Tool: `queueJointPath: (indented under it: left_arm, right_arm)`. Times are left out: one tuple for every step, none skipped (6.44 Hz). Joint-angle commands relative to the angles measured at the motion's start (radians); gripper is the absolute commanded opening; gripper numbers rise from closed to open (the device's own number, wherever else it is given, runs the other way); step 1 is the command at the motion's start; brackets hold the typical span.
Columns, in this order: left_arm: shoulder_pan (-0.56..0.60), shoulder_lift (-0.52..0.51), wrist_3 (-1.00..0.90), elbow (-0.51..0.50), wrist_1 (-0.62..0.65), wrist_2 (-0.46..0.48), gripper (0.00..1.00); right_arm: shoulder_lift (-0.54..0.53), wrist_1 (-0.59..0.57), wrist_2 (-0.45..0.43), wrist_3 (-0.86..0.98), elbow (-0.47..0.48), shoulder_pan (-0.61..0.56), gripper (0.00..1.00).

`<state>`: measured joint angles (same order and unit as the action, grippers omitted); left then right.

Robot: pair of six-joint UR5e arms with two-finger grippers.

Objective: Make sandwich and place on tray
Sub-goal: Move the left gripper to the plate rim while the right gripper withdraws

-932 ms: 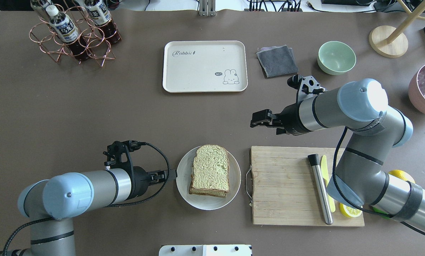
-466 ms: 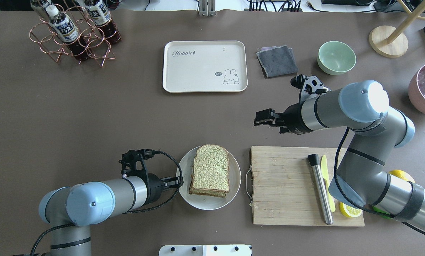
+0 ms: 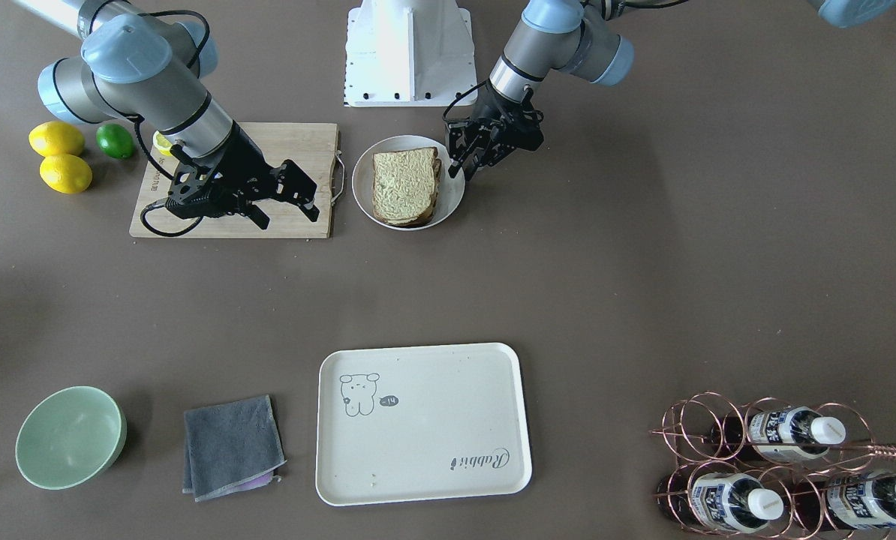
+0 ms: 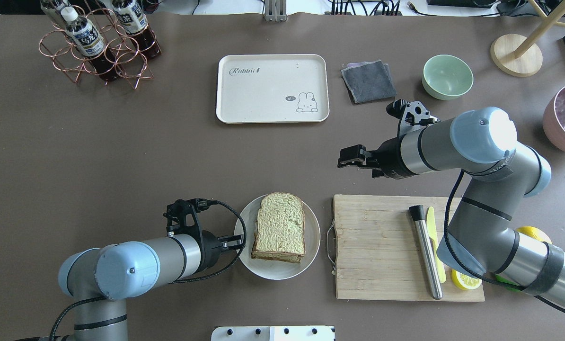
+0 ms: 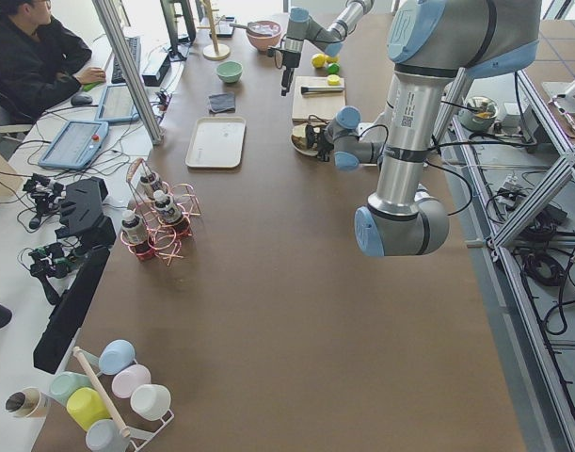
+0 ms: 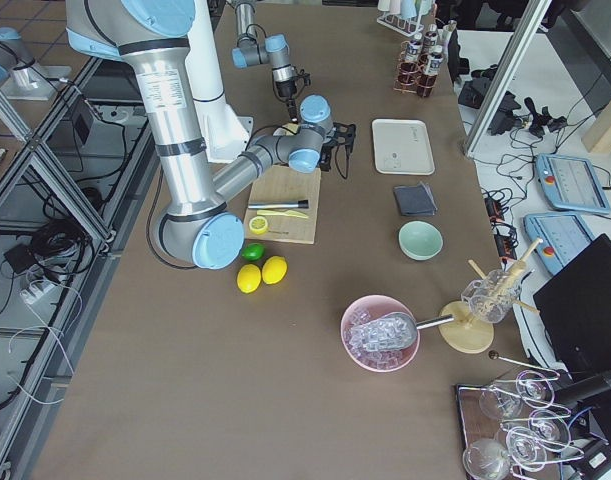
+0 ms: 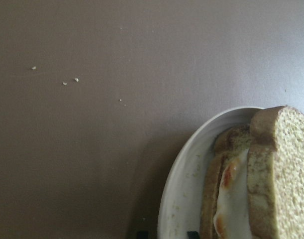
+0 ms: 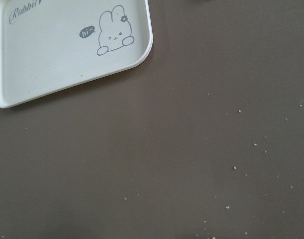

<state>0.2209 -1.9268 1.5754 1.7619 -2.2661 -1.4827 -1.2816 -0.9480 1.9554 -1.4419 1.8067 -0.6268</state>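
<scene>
L claw (image 4: pixel 237 243): low, at L rim of plate (image 4: pixel 312 241). Fingers parted only a little. L wrist cam shows two dark tips at frame bottom w/ the rim edge between them; can't tell if either tip touches. Nothing gripped.

The sandwich (image 4: pixel 281 226) sits on the plate, robot side of bench (image 4: pixel 121 156), about mid-width. Two slices stacked; L wrist cam shows egg (image 7: pixel 234 199) between them, white w/ orange patches.

Cutting board (image 4: pixel 377 246) is just R of plate, wire handle toward it. On it a metal rod (image 4: pixel 427 255) and yellow knife (image 4: pixel 433 237) lie side by side, w/ a lemon slice (image 4: pixel 465 280) at the near R corner.

R claw (image 4: pixel 343 159): raised over bench by the board's far edge. Fingers spread wide, holding nothing, touching nothing. R wrist cam looks down on a tray corner and crumbs on the bench.

Surface is dark brown. Far row, L to R:
- copper rack w/ bottles (image 4: pixel 98 47)
- tray (image 4: pixel 244 102), lying flat and well apart from the sandwich
- grey cloth (image 4: pixel 368 80)
- green bowl (image 4: pixel 447 76)

R end: two lemons (image 3: pixel 61 157) and a lime (image 3: pixel 115 140) near the board, pink bowl w/ ice (image 6: pixel 380 335) farther out.

Room: an operator (image 5: pixel 33 56) is seated at a desk past the far side.
</scene>
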Motion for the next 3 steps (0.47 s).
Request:
queueJointPath:
  left_arm:
    - [0.002, -0.003, 0.0, -0.007, -0.003, 0.002, 0.23]
    - [0.006, -0.003, 0.0, -0.004, -0.009, 0.002, 0.06]
    - [0.008, -0.001, 0.0, -0.004, -0.009, 0.002, 0.0]
  right_arm:
    - [0.001, 0.0, -0.001, 0.0, -0.004, 0.001, 0.99]
    - [0.004, 0.0, -0.001, 0.0, -0.004, 0.001, 0.99]
    - [0.008, 0.0, 0.0, -0.002, -0.001, 0.002, 0.99]
